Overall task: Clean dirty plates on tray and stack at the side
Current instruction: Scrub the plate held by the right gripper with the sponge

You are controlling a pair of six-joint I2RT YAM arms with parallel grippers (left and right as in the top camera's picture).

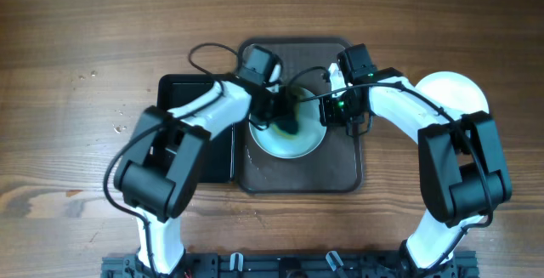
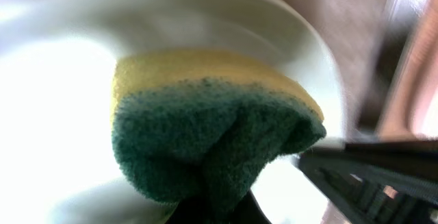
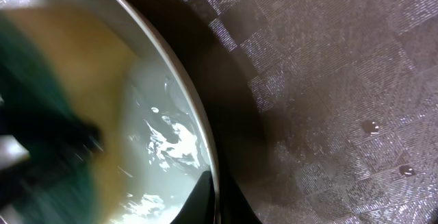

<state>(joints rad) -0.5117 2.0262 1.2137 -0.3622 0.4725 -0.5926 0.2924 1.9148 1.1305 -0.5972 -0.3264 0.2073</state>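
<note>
Left gripper holds a green-and-yellow sponge clamped against a white plate lying on the brown tray, right gripper is pinched shut on that plate's right rim, and another plate sits off the tray to the right.

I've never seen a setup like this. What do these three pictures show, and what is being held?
Two robot arms work at a wooden table. One picture looks down from above; the other two come from cameras on each wrist. The left tool is shut on a green-and-yellow sponge, pressed on a white plate that lies on the brown tray. The right tool grips that plate's rim. A second plate lies at the right; a black tray at the left.
</note>
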